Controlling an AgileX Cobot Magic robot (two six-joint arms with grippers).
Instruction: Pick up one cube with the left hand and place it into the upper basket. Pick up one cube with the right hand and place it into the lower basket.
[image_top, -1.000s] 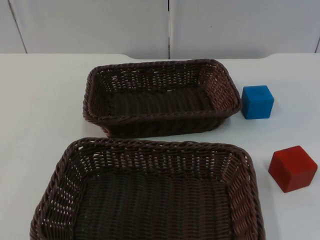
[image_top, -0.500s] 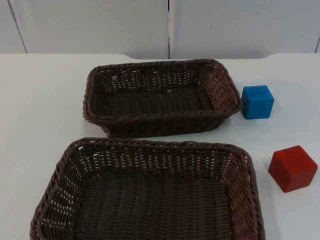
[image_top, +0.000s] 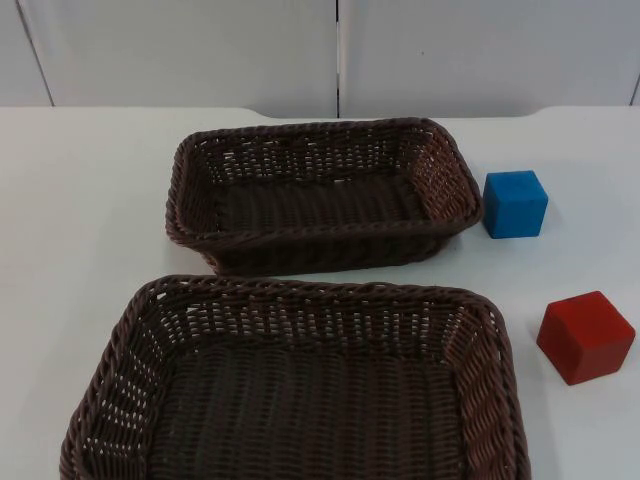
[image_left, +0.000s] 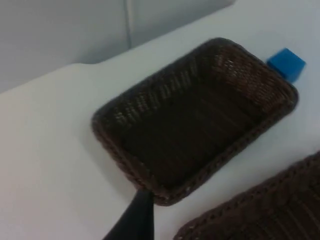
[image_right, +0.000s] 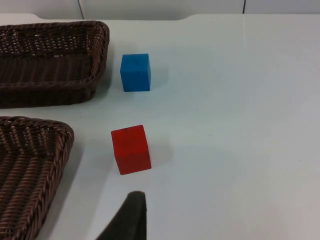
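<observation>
Two empty brown wicker baskets stand on the white table, the upper basket (image_top: 178, 195) behind the lower basket (image_top: 300, 292). A blue cube (image_top: 515, 203) rests just right of the upper basket, and a red cube (image_top: 585, 337) lies right of the lower basket. My left gripper (image_left: 137, 220) hovers above the table off the upper basket's (image_left: 117, 152) left front corner, with the blue cube (image_left: 286, 63) beyond the basket. My right gripper (image_right: 127, 217) hangs over the table a short way in front of the red cube (image_right: 131, 149); the blue cube (image_right: 135, 72) sits farther off.
The grey partition wall (image_top: 200, 50) closes the table's far edge. Bare white table (image_top: 80, 200) stretches left of both baskets and to the right of the cubes (image_right: 240, 125).
</observation>
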